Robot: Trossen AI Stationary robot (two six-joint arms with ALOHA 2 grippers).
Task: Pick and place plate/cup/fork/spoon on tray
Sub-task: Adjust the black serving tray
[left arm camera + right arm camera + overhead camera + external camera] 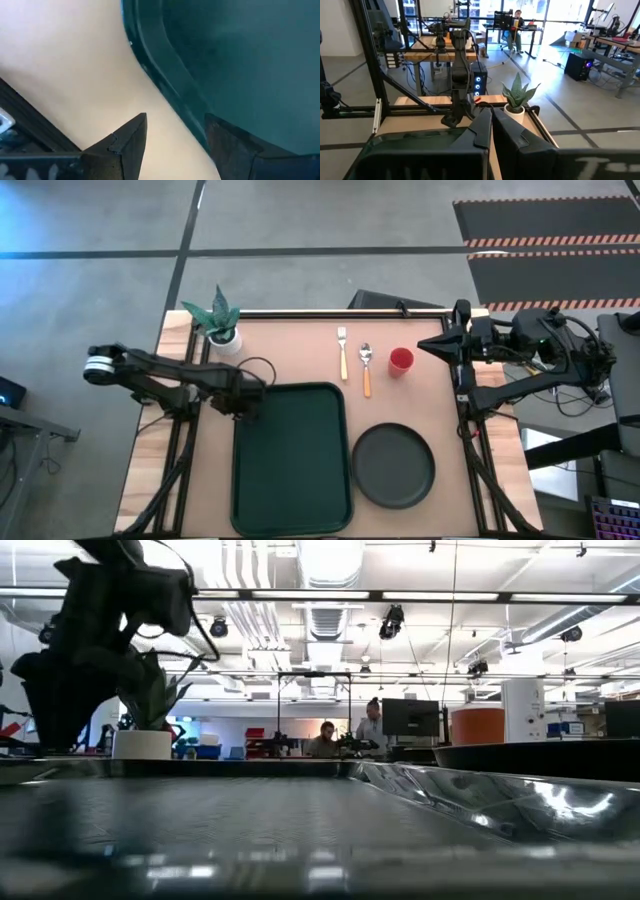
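The dark green tray (290, 480) lies on the table's near middle. My left gripper (248, 398) is low at the tray's far left corner, open. In the left wrist view (176, 117) one finger (131, 136) stands outside over the table and the other (231, 145) over the tray, with the tray's rim (165, 75) between them. The dark plate (393, 465) lies right of the tray. The red cup (401, 361), the spoon (366, 368) and the fork (342, 350) lie beyond it. My right gripper (430, 345) is shut and empty, raised at the far right (491, 122).
A white pot with a green plant (221, 322) stands at the table's far left corner, just beyond my left arm; it also shows in the right wrist view (517, 100). Bare table lies between the tray's far rim and the utensils. People sit far off in the room (325, 738).
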